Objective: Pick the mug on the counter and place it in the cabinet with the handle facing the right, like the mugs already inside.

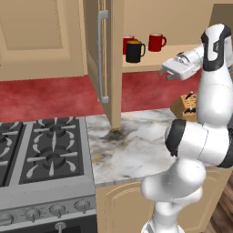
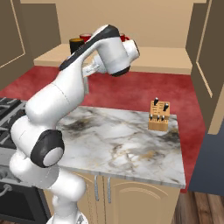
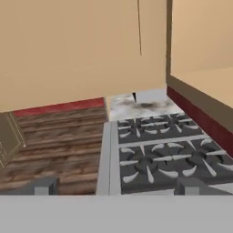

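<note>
The black mug (image 1: pixel 134 51) stands upright on the shelf of the open cabinet (image 1: pixel 152 61), just in front of one red mug (image 1: pixel 127 43) and left of another red mug (image 1: pixel 157 42). Its black loop handle (image 1: pixel 143 48) points right. In the right base view the black mug (image 2: pixel 75 45) shows partly behind my arm. My gripper (image 1: pixel 163 71) hangs to the right of and below the mug, apart from it, open and empty. In the hand view the gripper (image 3: pixel 117 186) has nothing between its fingertips (image 3: pixel 45 186) and faces the stove and floor.
The cabinet door (image 1: pixel 115 68) with its silver bar (image 1: pixel 103 54) stands open over the marble counter (image 1: pixel 132 150). A knife block (image 2: pixel 159 116) sits at the counter's back right. The black gas stove (image 1: pixel 45 150) lies left of the counter.
</note>
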Robot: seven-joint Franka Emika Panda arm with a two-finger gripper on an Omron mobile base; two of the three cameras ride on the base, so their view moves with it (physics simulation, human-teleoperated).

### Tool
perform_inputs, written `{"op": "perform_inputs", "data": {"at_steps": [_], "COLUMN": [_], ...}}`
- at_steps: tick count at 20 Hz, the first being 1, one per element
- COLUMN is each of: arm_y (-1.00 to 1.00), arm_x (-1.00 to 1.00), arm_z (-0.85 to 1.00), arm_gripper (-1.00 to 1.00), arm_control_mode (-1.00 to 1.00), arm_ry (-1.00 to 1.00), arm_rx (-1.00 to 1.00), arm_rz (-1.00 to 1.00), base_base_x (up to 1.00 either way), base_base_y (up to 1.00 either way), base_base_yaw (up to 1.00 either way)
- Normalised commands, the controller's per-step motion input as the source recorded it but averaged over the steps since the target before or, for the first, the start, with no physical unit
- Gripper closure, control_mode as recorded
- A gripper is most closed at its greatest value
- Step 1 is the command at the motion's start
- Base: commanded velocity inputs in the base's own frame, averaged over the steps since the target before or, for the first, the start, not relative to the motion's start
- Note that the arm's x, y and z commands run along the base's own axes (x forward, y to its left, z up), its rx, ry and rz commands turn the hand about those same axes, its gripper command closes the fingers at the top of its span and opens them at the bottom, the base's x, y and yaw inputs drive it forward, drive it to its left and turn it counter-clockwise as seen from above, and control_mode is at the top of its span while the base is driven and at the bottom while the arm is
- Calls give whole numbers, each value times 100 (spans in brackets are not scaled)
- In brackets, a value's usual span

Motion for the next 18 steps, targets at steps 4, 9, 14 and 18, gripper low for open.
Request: {"op": "perform_inputs", "data": {"at_steps": [4,9,14,18], "arm_y": [32,24,19,0], "arm_x": [-100,-100,-70,-16], "arm_z": [2,-6,-55,-70], "arm_gripper": [-100,-100,-100,-100], "arm_control_mode": [-100,-100,-100,-100], "arm_ry": [-11,-13,-5,7], "arm_rx": [6,3,-3,-15], "arm_rz": [-7,-3,0,2], "base_base_x": [0,0,0,0], "base_base_y": [0,0,0,0], "base_base_yaw": [0,0,0,0]}}
